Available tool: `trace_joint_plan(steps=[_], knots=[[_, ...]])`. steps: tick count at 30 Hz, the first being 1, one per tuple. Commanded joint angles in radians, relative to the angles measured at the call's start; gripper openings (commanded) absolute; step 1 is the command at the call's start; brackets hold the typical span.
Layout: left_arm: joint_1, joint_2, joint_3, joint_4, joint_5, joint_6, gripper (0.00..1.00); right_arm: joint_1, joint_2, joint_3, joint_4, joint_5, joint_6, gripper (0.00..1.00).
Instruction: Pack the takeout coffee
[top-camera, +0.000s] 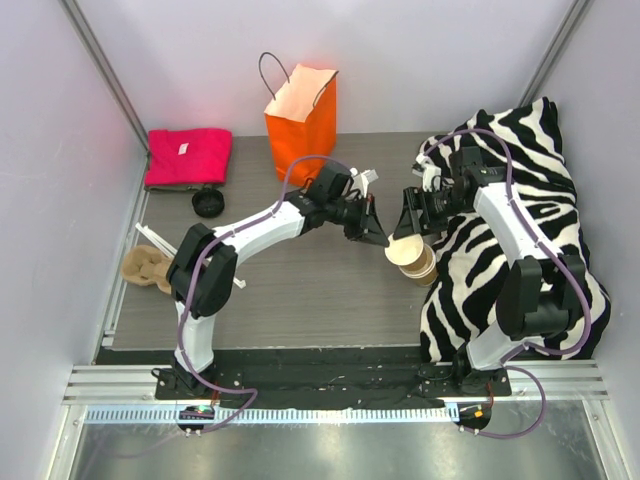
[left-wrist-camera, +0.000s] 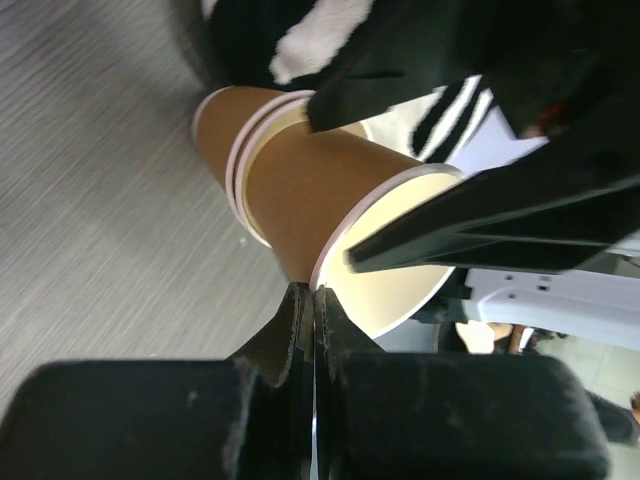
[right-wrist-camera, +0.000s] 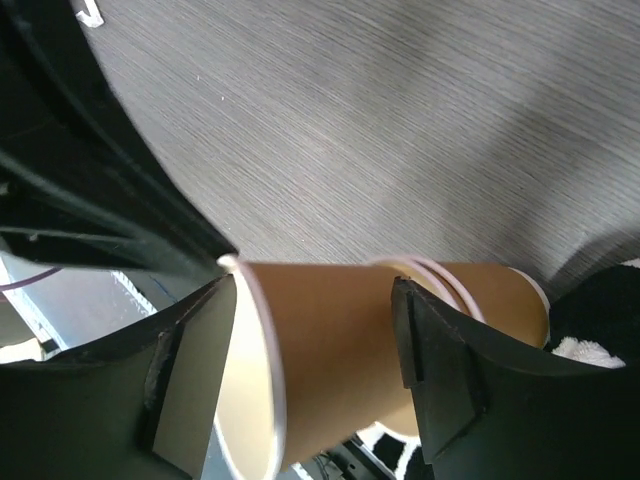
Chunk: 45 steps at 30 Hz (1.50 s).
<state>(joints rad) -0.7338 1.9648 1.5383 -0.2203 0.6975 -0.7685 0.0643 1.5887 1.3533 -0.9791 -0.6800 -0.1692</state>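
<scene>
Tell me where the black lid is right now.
Top view: the black lid lies at back left, just in front of the pink cloth, left of the orange bag.

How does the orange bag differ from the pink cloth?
The orange bag stands upright and open; the pink cloth lies flat, folded. The bag has handles; the cloth has a small white tag. Both sit at the far side of the table.

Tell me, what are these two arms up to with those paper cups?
Both arms meet at a nested stack of brown paper cups beside the zebra cloth. The left claw pinches the top cup by its rim. The right claw straddles the stack, grip unclear. The black lid and orange bag sit untouched.
</scene>
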Motion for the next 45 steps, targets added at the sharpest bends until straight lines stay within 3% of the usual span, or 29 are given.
trace_joint_plan(steps=[1,5,12,20,27,34,37,45], knots=[[0.014,-0.017,-0.003,0.153,0.086,-0.080,0.00,0.003,0.020,0.000,-0.010,-0.023,-0.013,0.72],[0.022,-0.024,0.002,0.141,0.094,-0.080,0.00,0.002,0.019,0.016,-0.012,-0.004,-0.013,0.72],[0.030,-0.069,0.011,0.090,0.122,-0.045,0.00,-0.035,-0.004,0.157,-0.061,-0.015,-0.030,0.83],[0.031,-0.145,0.025,0.072,0.180,-0.002,0.00,-0.116,-0.015,0.296,-0.176,0.068,-0.122,0.81],[0.073,-0.291,-0.021,-0.121,0.157,0.185,0.00,-0.106,-0.038,0.187,-0.190,0.227,-0.196,0.71],[0.145,-0.401,-0.078,-0.403,0.080,0.417,0.00,-0.029,-0.027,0.029,-0.077,0.374,-0.199,0.60],[0.148,-0.474,-0.110,-0.491,0.025,0.533,0.00,-0.011,-0.029,-0.017,-0.035,0.427,-0.202,0.61],[0.149,-0.560,-0.231,-0.556,-0.070,0.658,0.00,0.008,0.022,-0.051,0.002,0.468,-0.231,0.59]])
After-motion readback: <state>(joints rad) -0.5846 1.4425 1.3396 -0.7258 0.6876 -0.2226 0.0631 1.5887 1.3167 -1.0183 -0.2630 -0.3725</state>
